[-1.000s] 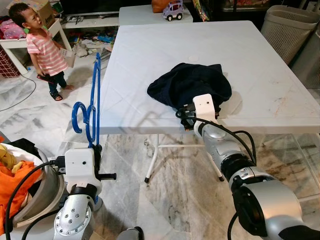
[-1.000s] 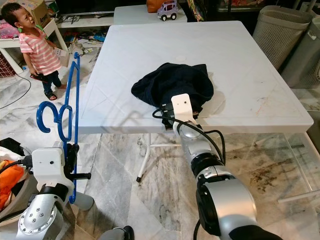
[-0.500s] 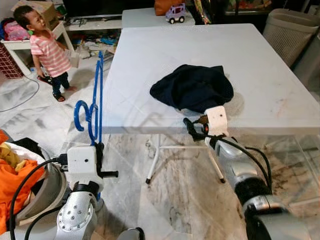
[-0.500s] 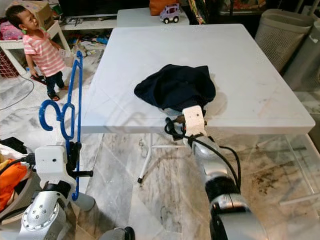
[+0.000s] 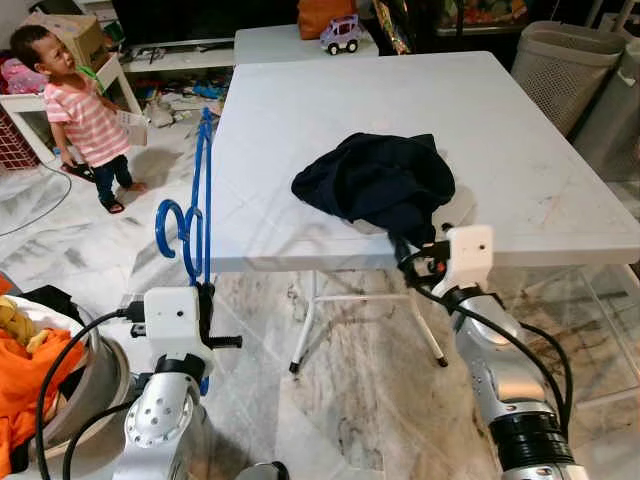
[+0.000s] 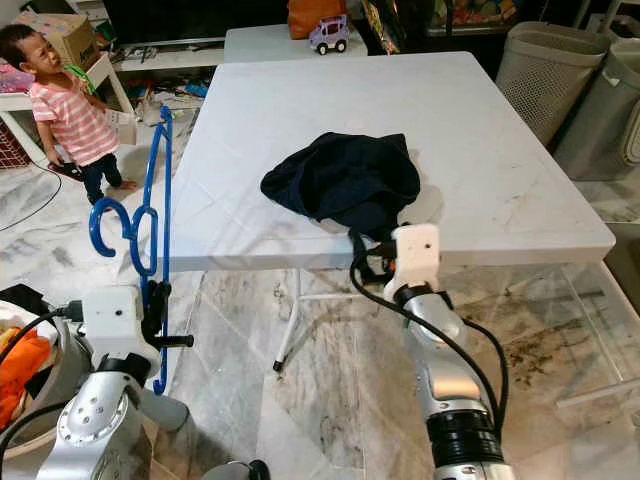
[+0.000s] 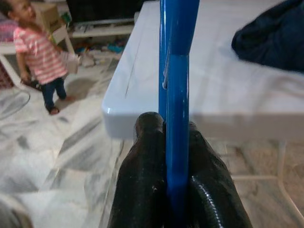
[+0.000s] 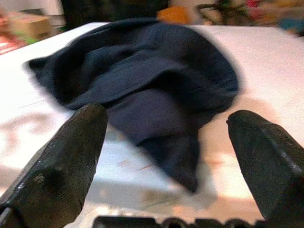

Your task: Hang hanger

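A blue plastic hanger (image 5: 200,190) stands upright left of the white table (image 5: 300,120), hook at mid height. My left gripper (image 7: 173,126) is shut on the hanger's blue bar (image 7: 178,71) partway along its length. A dark navy garment (image 5: 380,180) lies crumpled on the table near the front edge. My right gripper (image 8: 166,142) is open just in front of that edge, about at table level, its fingers (image 8: 71,156) pointing at the garment (image 8: 142,80) with nothing between them.
A child (image 5: 80,110) stands on the marble floor at the far left. Two laundry bins (image 5: 565,60) stand beyond the table's right corner. A basket of orange clothes (image 5: 30,370) sits at my lower left. A toy car (image 5: 340,35) rests on a further table.
My right gripper has drawn back from the garment toward me and to the right, off the table edge. The left gripper still holds the hanger upright. The camera has shifted slightly.
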